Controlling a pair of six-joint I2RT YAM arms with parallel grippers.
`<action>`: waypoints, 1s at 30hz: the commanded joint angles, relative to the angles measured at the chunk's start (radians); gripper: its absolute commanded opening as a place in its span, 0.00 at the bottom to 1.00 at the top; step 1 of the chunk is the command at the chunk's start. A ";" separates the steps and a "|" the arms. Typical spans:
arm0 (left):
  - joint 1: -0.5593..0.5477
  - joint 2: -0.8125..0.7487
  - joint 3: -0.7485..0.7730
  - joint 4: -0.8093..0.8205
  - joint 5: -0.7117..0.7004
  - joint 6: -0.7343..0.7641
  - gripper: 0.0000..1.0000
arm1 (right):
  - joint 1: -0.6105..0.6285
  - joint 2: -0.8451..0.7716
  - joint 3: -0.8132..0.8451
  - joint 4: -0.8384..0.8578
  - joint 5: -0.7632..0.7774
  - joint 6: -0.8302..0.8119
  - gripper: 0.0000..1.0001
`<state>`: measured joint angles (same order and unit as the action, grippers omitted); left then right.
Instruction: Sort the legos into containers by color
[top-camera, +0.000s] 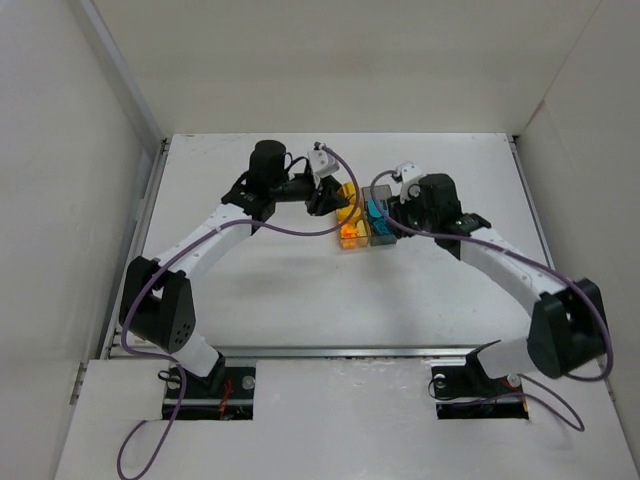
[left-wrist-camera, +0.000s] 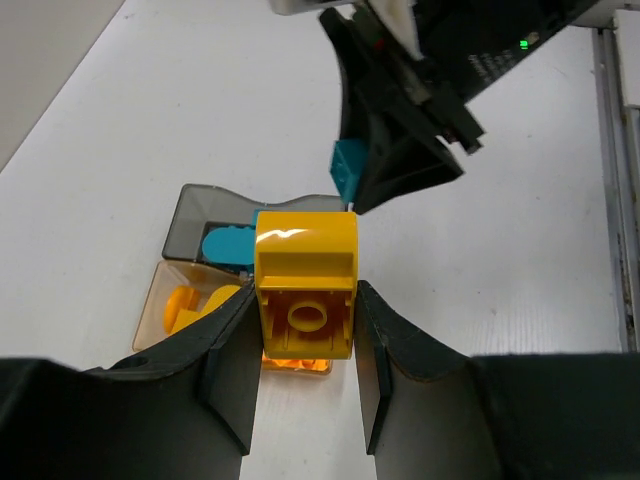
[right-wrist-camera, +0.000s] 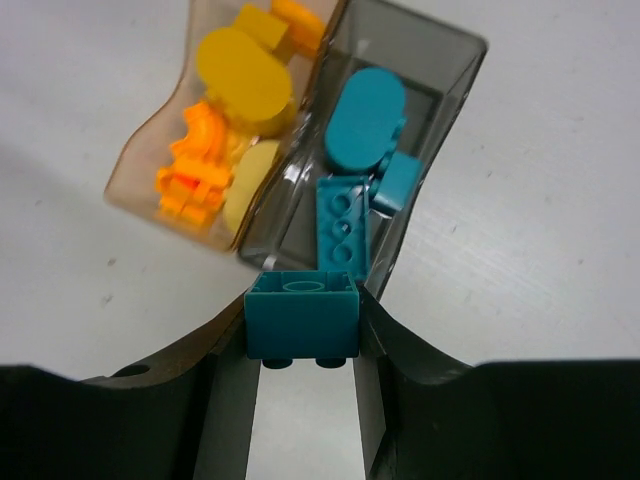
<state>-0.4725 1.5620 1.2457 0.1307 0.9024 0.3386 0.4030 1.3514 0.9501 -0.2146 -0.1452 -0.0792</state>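
- reaching in from both sides in the top view, the left arm (top-camera: 200, 245) and right arm (top-camera: 510, 262) meet over two joined bins in the middle of the bench (top-camera: 300, 290). the orange bin (top-camera: 349, 238) sits on the left and the grey bin (top-camera: 383, 235) on the right, touching wall to wall. specks of yellow and teal show at the arm tips, too small to read from here.
- left wrist view: the left jaws are closed partway on a yellow brick (left-wrist-camera: 305, 300), one pad on each flat side, with its hollow underside facing the camera. the brick hangs over the orange bin, which holds yellow and orange pieces (left-wrist-camera: 185, 305). beyond it the grey bin holds a teal oval (left-wrist-camera: 228, 243). the right jaws show at the top, pinching a teal brick (left-wrist-camera: 348, 170).
- right wrist view: the right jaws are closed partway on the teal brick (right-wrist-camera: 302, 318), gripping two opposite walls. it sits just above the near wall of the grey bin. inside lie the teal oval, a holed teal plate (right-wrist-camera: 342, 225) and a small teal block (right-wrist-camera: 398, 182). the orange bin alongside holds only yellow and orange.
- handling: the bricks look light, rigid and glossy, so a corner pinch would likely slip. flat opposite walls are the place to hold, as both are held now. the bins look light too and could scoot if bumped.
- each brick matches the bin under it, so letting go looks like the next step. a low drop should keep them from bouncing out.
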 joint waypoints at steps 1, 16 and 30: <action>-0.006 -0.049 -0.029 0.069 -0.071 -0.064 0.00 | -0.030 0.124 0.140 0.064 0.099 0.038 0.00; -0.026 -0.036 -0.072 0.096 -0.172 -0.029 0.00 | -0.056 0.288 0.318 -0.038 0.001 0.021 0.10; -0.060 0.111 -0.039 0.107 -0.301 -0.049 0.00 | -0.056 0.414 0.386 -0.011 -0.043 0.018 0.72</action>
<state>-0.5186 1.6424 1.1843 0.2008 0.6216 0.3103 0.3466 1.7756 1.2808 -0.2470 -0.1608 -0.0486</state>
